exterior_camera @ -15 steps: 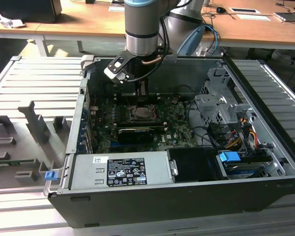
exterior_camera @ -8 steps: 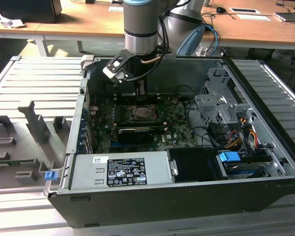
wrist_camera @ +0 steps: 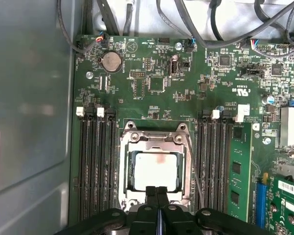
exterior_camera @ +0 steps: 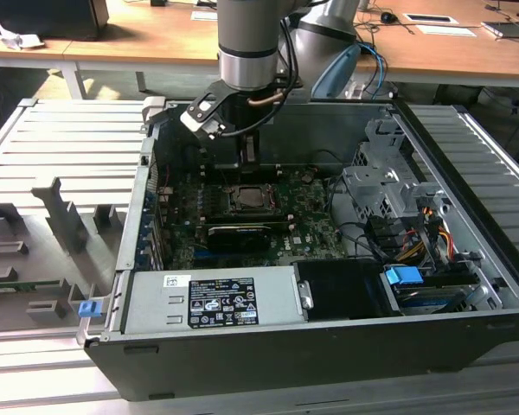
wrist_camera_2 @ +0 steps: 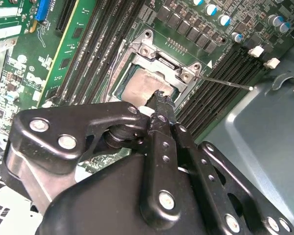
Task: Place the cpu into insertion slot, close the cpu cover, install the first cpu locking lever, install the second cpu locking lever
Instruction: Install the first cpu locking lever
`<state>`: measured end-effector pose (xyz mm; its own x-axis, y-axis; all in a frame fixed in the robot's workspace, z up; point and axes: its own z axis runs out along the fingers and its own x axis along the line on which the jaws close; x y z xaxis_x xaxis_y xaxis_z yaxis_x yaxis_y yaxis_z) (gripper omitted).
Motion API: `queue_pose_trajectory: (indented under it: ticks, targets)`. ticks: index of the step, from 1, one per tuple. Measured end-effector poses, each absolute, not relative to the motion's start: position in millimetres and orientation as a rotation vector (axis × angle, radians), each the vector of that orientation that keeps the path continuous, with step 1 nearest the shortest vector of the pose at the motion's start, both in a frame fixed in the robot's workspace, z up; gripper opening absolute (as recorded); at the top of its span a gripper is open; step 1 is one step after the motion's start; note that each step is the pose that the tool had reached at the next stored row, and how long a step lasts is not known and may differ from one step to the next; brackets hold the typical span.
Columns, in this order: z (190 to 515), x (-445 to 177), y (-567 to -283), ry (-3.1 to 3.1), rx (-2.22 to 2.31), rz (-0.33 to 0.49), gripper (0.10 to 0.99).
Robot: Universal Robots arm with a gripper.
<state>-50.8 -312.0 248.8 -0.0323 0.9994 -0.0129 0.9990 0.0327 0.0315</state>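
The cpu [wrist_camera: 156,170] lies flat in the insertion slot [wrist_camera: 129,188], its pale metal top showing through the window of the cpu cover [wrist_camera: 154,140], which lies down around it. In the second wrist view the cpu [wrist_camera_2: 139,85] and the cpu cover [wrist_camera_2: 162,58] sit just past my fingertips. A thin locking lever [wrist_camera_2: 225,82] juts out sideways from the socket's corner; in the first wrist view the lever [wrist_camera: 194,169] runs along the socket's side. My gripper [wrist_camera: 157,192] is shut with nothing between its fingers, its tips over the socket's edge. In the exterior view the gripper [exterior_camera: 249,156] hangs just above the socket [exterior_camera: 251,199].
Long black memory slots [wrist_camera: 95,166] flank the socket on both sides. A long black card [exterior_camera: 238,233] lies in front of the socket in the exterior view. The case's grey metal wall [wrist_camera: 29,98] stands close by, and bundled cables [exterior_camera: 398,242] and a drive cage fill the exterior view's right.
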Motion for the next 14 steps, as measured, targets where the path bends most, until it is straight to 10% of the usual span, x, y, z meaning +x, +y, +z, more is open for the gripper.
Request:
queue_pose_trajectory:
  ticks: [14]
  targets:
    - [285,-51,-312,2.235,2.160,0.017,0.106]
